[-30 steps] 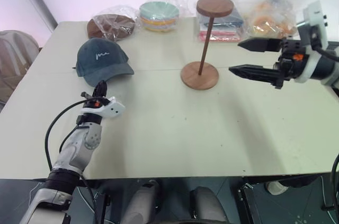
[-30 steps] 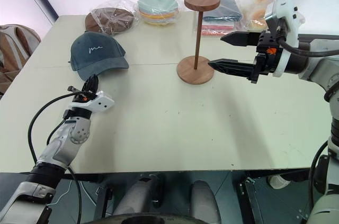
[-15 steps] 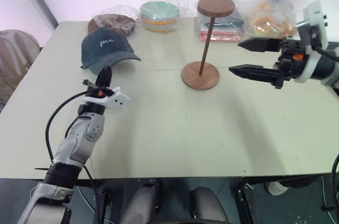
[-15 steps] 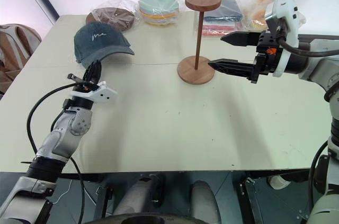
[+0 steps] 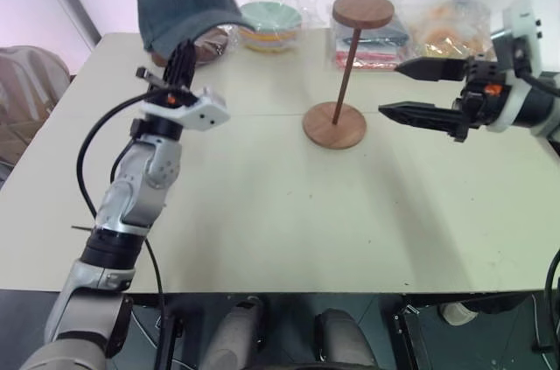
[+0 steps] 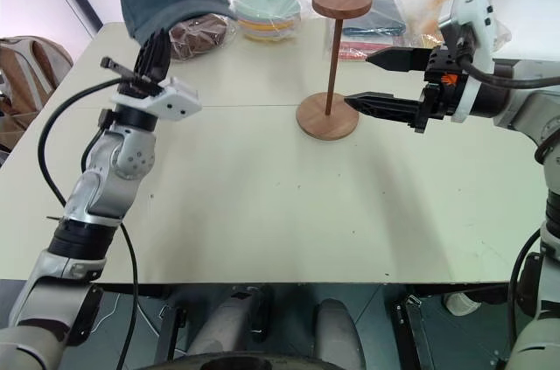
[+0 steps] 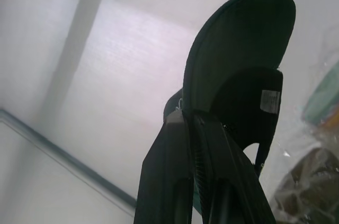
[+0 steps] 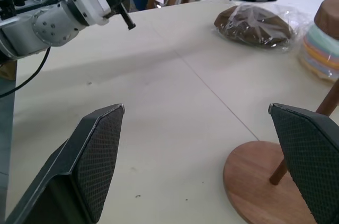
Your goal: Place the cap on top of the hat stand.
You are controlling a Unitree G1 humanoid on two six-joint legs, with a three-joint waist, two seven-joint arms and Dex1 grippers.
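1. Hanging in the air over the far left of the table [image 5: 289, 212]: the cap [image 5: 186, 1], dark teal-blue fabric, curved brim drooping toward the right, small white cursive embroidery showing on the front panel.
2. Pinching the cap's brim from below: left gripper [image 5: 181, 55], its black fingers [image 7: 204, 144] pressed together on the edge of the brim, pointing up and away.
3. Showing in the left wrist view: the dark underside of the brim and a small white label inside the crown.
4. Standing upright right of centre on the table: the hat stand [image 5: 343, 73], brown wood, thin rod joining a round flat base to a smaller bare top disc, well apart from the cap.
5. Hovering just right of the stand's base: right gripper [image 5: 404, 88], fingers spread wide, gripping nothing.
6. Lying along the far edge: plastic-bagged items, among them a dark brown plate [image 8: 254, 25] and stacked pastel bowls [image 5: 269, 24].
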